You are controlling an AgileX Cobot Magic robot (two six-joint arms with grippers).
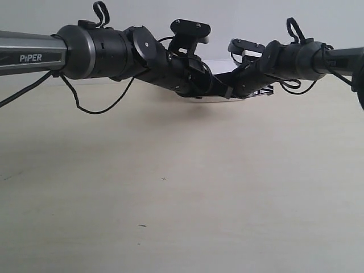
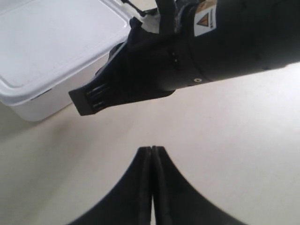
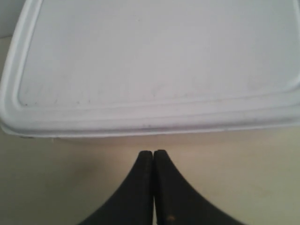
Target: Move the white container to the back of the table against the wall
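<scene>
At the table's (image 1: 170, 187) far end, near the wall (image 1: 256, 17), the white container (image 3: 154, 61) lies broadside at twelve o'clock of the nearer right gripper (image 3: 153, 154), whose jaws are pressed together, as are those of the left gripper (image 2: 152, 151).

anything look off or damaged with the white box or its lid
Nothing stands out. The white container sits flat on the table, lid seated evenly, no spill or crack visible. The left tool and right tool are shut and empty.

Soft, even light; faint shadow on the table (image 1: 170, 131); slightly blurry wrist views.
</scene>
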